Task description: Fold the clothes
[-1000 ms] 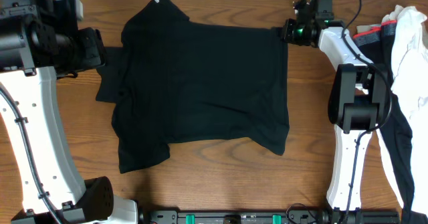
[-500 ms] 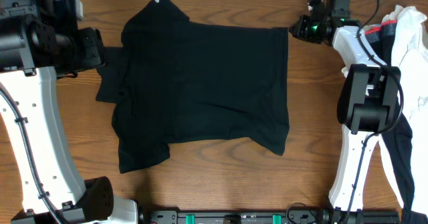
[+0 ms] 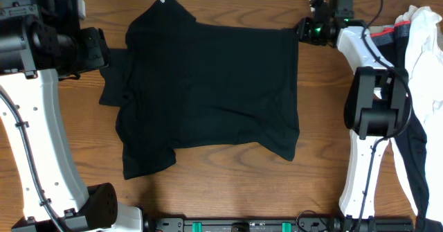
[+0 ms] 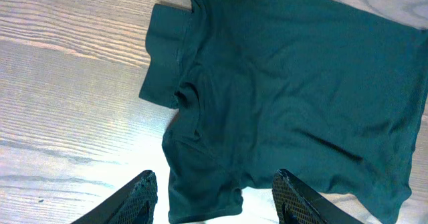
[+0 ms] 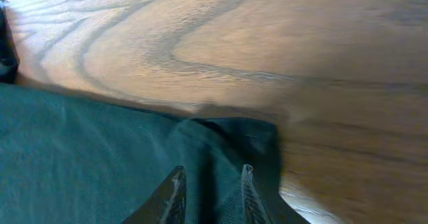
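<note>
The clothes, a black T-shirt (image 3: 208, 86), lie spread flat on the wooden table (image 3: 228, 183), with a sleeve sticking out at the left and a small white mark at the top. My left gripper (image 3: 100, 52) hovers at that left sleeve. In the left wrist view it (image 4: 214, 178) is open, high above the T-shirt (image 4: 287, 83). My right gripper (image 3: 303, 31) sits at the shirt's top right corner. In the right wrist view its fingers (image 5: 212, 169) stand a little apart over the corner's fabric (image 5: 100, 150), with a dark fold between them.
A pile at the right edge holds a white cloth (image 3: 422, 45) and a black garment with a grey-and-red band (image 3: 384, 32). More dark fabric (image 3: 415, 156) hangs down beside the right arm's base. Bare wood lies in front of the shirt.
My right gripper pulled slightly right off the shirt corner, then came back to it, and its jaws parted from shut. The left arm and the shirt stayed still.
</note>
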You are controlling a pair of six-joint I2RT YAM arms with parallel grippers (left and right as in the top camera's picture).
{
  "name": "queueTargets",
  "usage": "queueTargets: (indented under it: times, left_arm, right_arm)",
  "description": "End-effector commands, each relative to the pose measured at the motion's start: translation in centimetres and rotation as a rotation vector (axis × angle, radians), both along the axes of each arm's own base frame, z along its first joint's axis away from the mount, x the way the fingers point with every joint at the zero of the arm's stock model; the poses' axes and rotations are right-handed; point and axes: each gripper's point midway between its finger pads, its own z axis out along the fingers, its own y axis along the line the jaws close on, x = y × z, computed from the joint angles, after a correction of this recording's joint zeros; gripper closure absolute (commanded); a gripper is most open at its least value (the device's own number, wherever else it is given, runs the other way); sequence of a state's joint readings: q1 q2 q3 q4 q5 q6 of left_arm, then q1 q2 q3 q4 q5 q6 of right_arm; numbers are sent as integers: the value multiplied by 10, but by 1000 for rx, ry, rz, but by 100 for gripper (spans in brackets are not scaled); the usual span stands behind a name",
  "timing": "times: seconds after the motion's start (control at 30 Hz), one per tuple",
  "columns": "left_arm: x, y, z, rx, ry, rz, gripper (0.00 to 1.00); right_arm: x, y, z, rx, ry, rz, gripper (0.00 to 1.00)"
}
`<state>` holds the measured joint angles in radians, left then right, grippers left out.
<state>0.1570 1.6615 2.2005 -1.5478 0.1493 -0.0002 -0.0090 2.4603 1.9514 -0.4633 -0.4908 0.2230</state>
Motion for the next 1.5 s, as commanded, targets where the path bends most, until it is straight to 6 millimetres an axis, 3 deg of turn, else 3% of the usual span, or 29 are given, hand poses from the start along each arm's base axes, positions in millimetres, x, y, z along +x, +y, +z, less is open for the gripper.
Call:
queueTargets:
  times: [0.0,0.23,0.43,0.83,0.97,1.2,1.47]
  left_arm:
    - [-1,4,-3,5,15,14,42]
    - [-1,4,-3,6,16,14,42]
    - [-2,3,-3,5,19,14,42]
    - [-3,3,-4,4,25,14,42]
    - [-3,3,-4,4,26,14,42]
    - [-3,3,-4,4,26,14,42]
    - [-3,3,-4,4,27,14,42]
  right_arm:
    - [3,3,-3,-17,-9,4,76]
    - [4,-6,-15,-60,11,-39,76]
    - [4,-6,-17,-60,12,-38,79]
    - [-1,-4,-38,-63,54,-36,81]
    - [-1,-2,-38,-63,51,-31,83]
    - [-1,1,-37,-55,47,-25,98]
    - [6,-3,-13,-2,8,-13,99]
